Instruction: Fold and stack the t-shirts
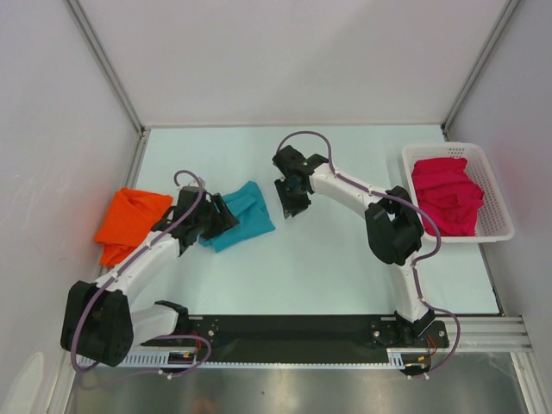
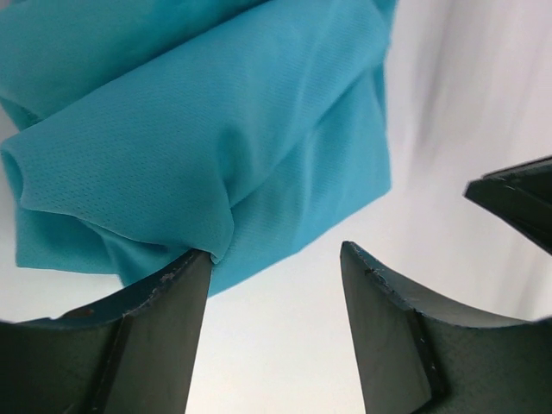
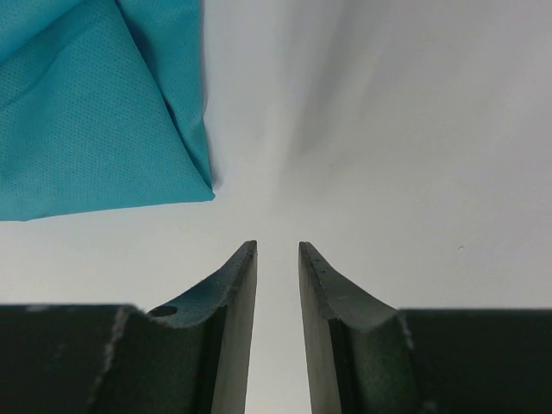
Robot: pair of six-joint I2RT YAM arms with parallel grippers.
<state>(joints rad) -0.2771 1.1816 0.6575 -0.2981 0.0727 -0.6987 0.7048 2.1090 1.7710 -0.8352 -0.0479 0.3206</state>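
Observation:
The teal t-shirt point(image 1: 248, 214) lies bunched and roughly folded left of the table's middle. My left gripper point(image 1: 218, 217) is at its left edge, open. In the left wrist view the left gripper point(image 2: 274, 250) shows the shirt's edge and table between its fingers, and its left fingertip point(image 2: 194, 267) touches a fold of the teal t-shirt point(image 2: 216, 129). My right gripper point(image 1: 293, 205) hovers just right of the shirt; the right gripper point(image 3: 278, 245) shows a narrow empty gap, with a corner of the teal t-shirt point(image 3: 95, 112) ahead to its left. The orange t-shirt point(image 1: 129, 222) lies crumpled at far left. The magenta t-shirt point(image 1: 446, 196) sits in the basket.
A white slotted basket point(image 1: 500, 203) stands at the right edge of the table. Metal frame posts and white walls close in the table on the left, back and right. A dark finger of the other arm point(image 2: 517, 203) shows at the right of the left wrist view.

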